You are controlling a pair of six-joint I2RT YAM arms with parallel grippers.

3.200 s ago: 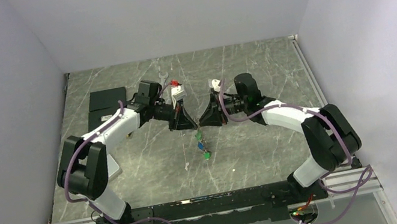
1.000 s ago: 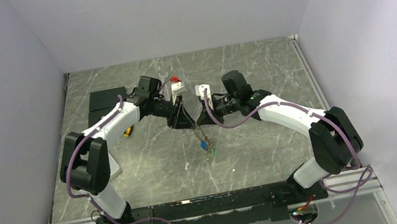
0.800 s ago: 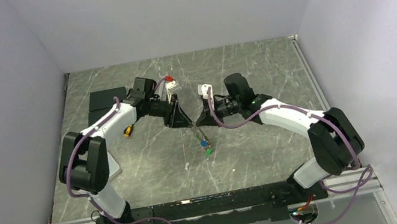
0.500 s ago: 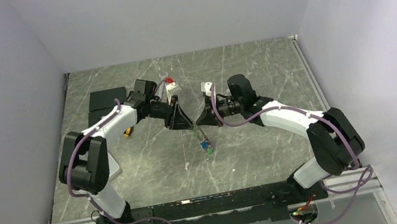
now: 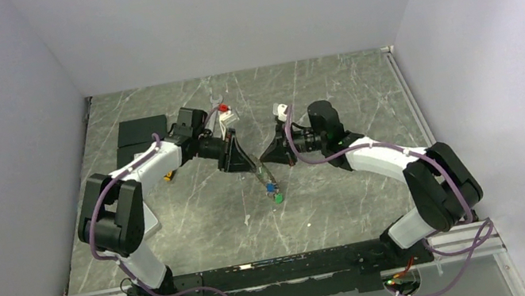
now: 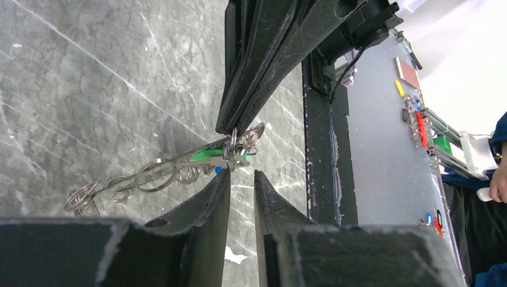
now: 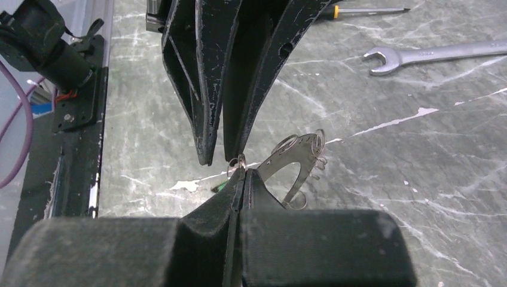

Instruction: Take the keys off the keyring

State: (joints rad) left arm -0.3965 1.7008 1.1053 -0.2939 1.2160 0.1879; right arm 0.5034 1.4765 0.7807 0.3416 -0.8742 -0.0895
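My right gripper [image 5: 265,162] is shut on a small wire loop of the keyring [image 7: 237,161], with its tips level with the left gripper's. The rest of the keyring, a chain of thin metal rings [image 6: 156,175], hangs from that loop toward the table. A green key [image 6: 202,155] sits in the bunch. In the top view a blue key [image 5: 273,189] and a green key [image 5: 278,199] hang below the tips. My left gripper [image 6: 242,174] is slightly open, its tips just under the bunch with nothing between them.
A silver wrench [image 7: 430,55] and a yellow-handled screwdriver [image 7: 365,11] lie on the marble table behind the left gripper. Two black flat boxes [image 5: 140,132] sit at the far left. The table's black front rail [image 6: 326,149] is close by.
Both grippers stay tip to tip and have drifted slightly. The bunch of keys still hangs under the tips, in about the same place.
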